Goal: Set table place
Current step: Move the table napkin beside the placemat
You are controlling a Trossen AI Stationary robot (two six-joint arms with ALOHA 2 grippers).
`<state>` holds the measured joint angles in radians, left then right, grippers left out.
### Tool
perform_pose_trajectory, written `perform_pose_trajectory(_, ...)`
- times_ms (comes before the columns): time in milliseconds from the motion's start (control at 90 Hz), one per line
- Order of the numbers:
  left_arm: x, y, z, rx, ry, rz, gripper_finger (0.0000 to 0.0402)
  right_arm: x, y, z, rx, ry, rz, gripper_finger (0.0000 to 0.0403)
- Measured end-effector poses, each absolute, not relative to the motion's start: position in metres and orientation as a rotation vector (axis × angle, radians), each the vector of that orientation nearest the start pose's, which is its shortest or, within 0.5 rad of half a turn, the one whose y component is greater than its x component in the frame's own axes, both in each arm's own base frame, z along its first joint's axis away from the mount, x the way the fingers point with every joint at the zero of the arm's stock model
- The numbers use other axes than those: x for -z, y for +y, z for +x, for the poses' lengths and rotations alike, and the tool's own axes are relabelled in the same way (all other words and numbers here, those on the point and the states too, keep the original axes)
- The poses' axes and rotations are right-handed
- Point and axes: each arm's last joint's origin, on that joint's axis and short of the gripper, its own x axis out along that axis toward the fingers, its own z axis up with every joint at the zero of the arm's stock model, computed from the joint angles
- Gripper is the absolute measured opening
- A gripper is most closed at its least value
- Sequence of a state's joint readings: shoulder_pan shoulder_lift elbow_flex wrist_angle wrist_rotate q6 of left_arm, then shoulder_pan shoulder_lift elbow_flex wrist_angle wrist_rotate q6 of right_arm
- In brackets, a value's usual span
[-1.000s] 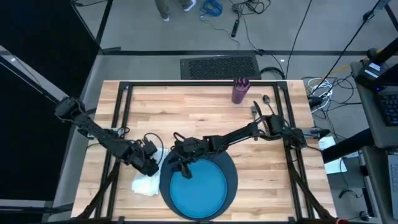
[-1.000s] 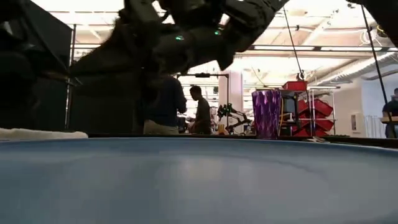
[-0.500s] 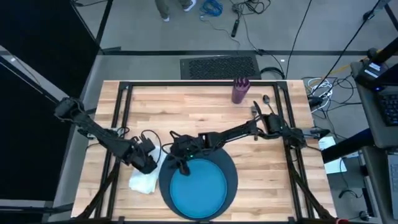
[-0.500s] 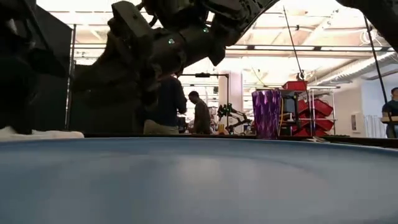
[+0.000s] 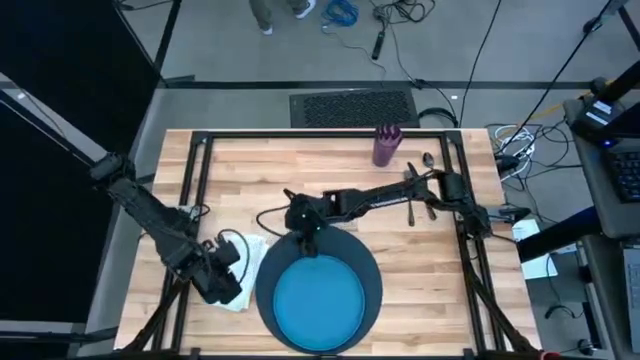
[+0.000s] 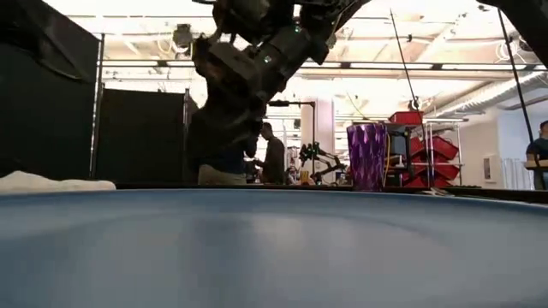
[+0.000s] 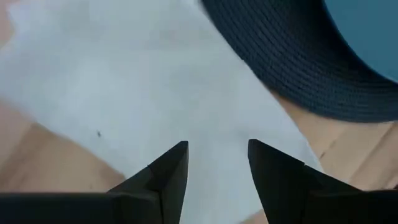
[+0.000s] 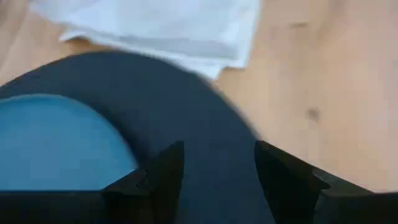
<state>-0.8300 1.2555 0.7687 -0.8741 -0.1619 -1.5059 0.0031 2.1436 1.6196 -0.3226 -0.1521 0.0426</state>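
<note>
The bright blue plate [image 5: 320, 302] sits on the dark grey round charger [image 5: 368, 262] near the table's front edge. A white napkin [image 5: 248, 262] lies flat on the wood against the charger's left side. My left gripper [image 7: 214, 152] hovers open over the napkin [image 7: 143, 93], at its near-left part [image 5: 224, 282]. My right gripper [image 8: 217, 155] stands open above the charger's far rim [image 5: 305, 236]. The purple cup [image 5: 385, 146] stands upright at the far edge, also seen in the low view [image 6: 366, 156]. Cutlery [image 5: 412, 182] lies at the far right, partly under the right arm.
The table's black frame bars [image 5: 195, 190] run along both sides and the far edge. Bare wood [image 5: 290, 175] lies between the charger and the cup. In the low view, people stand in the room beyond the table [image 6: 276, 154].
My right gripper has risen and gone toward the table's far edge, from the plate's left rim to the charger's far rim. My left gripper has drawn back toward the near left corner, along the napkin. The napkin stays beside the charger.
</note>
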Motion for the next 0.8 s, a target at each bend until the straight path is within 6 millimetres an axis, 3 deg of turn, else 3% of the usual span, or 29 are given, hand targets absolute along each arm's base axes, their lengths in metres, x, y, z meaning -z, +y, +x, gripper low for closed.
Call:
perform_pose_trajectory(411,-0.155,-0.170,0.153,-0.470,1.361,-0.565,0.0152,-0.191,-0.002,0.467,-0.118,0.830,0.108,0.0183)
perform_pose_trajectory(556,-0.152,-0.180,0.158,-0.373,1.400,-0.630,0.0152,-0.198,-0.002,0.465,-0.119,0.818,0.107,0.0183)
perform_pose_trajectory(800,-0.152,-0.177,0.155,-0.410,1.425,-0.600,0.0152,-0.207,-0.002,0.463,-0.120,0.804,0.106,0.0183)
